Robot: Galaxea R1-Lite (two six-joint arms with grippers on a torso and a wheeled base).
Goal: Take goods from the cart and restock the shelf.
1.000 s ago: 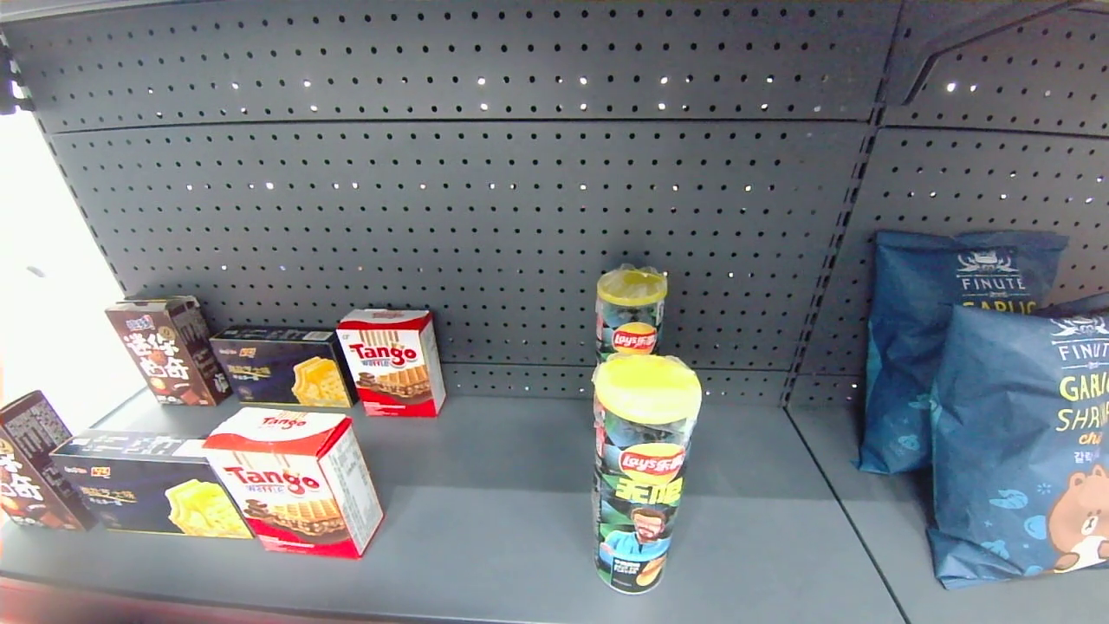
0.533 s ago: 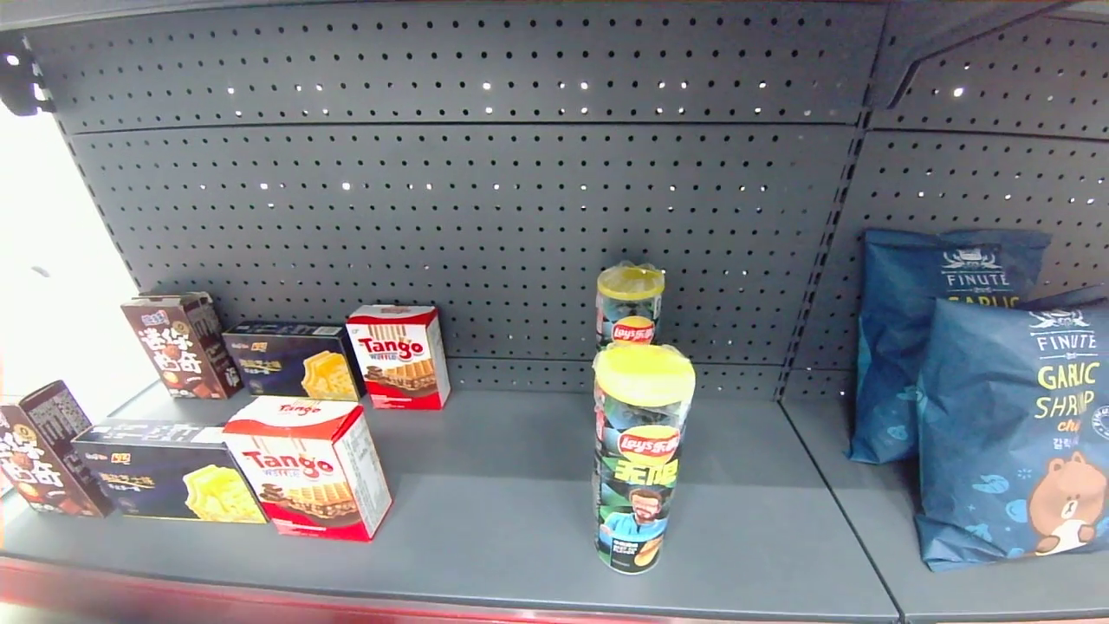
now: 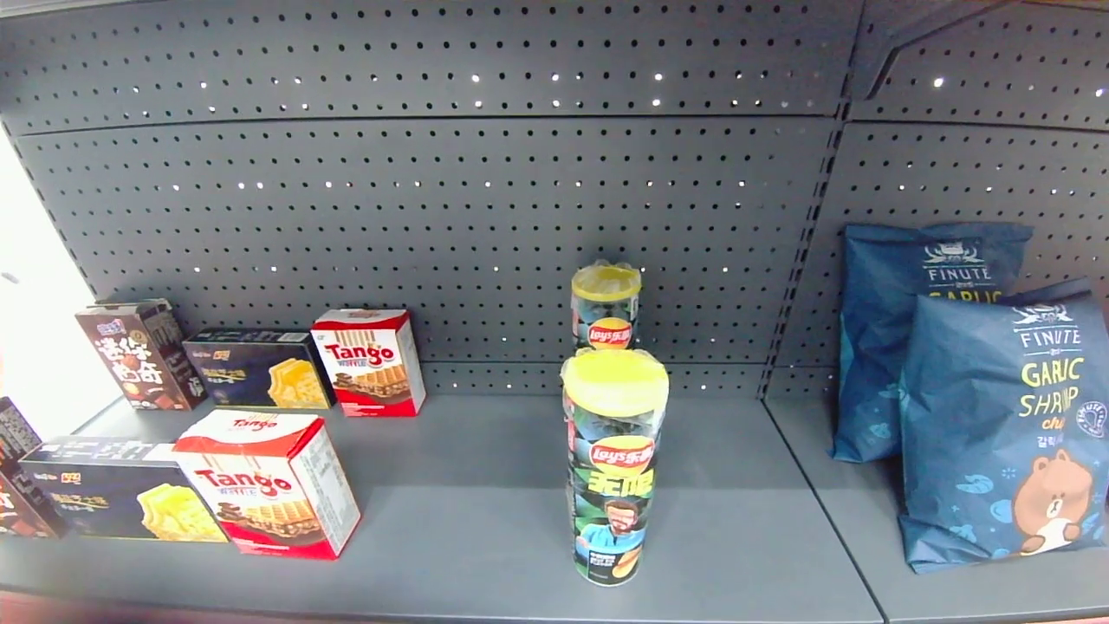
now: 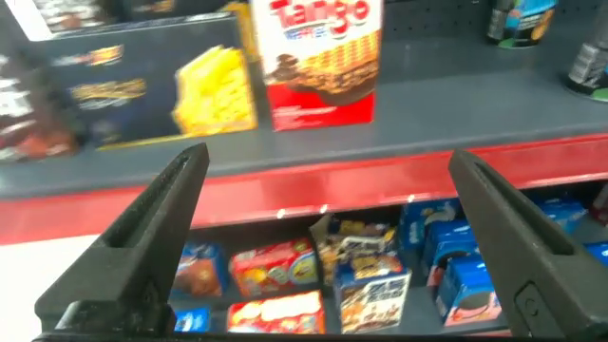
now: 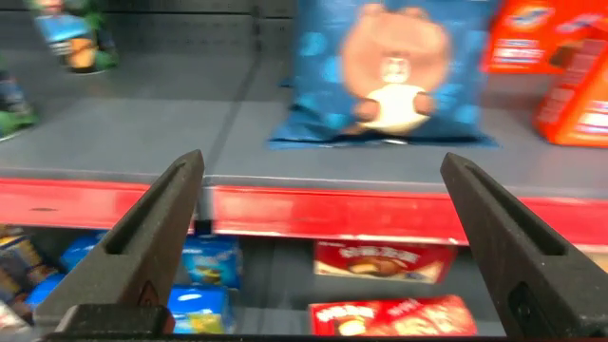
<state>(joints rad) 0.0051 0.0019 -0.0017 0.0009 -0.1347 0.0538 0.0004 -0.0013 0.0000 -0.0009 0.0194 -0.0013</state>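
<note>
Front wafer box [image 3: 264, 485] and rear wafer box [image 3: 371, 361]: red logo lettering on white. Front can [image 3: 613, 468]: round red-and-yellow logo above yellow-green characters. Front blue bag [image 3: 996, 425]: white and yellow lettering. Brown box [image 3: 139, 355]: white characters

Head high, wrists low — shelf [image 3: 485, 494] shared

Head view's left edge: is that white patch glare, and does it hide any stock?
Head view: yes, bright light washes out the area left of the brown box, which is itself evenly lit; light also pinpricks through the pegboard. Left wrist view: the red wafer box shows no glare.
</note>
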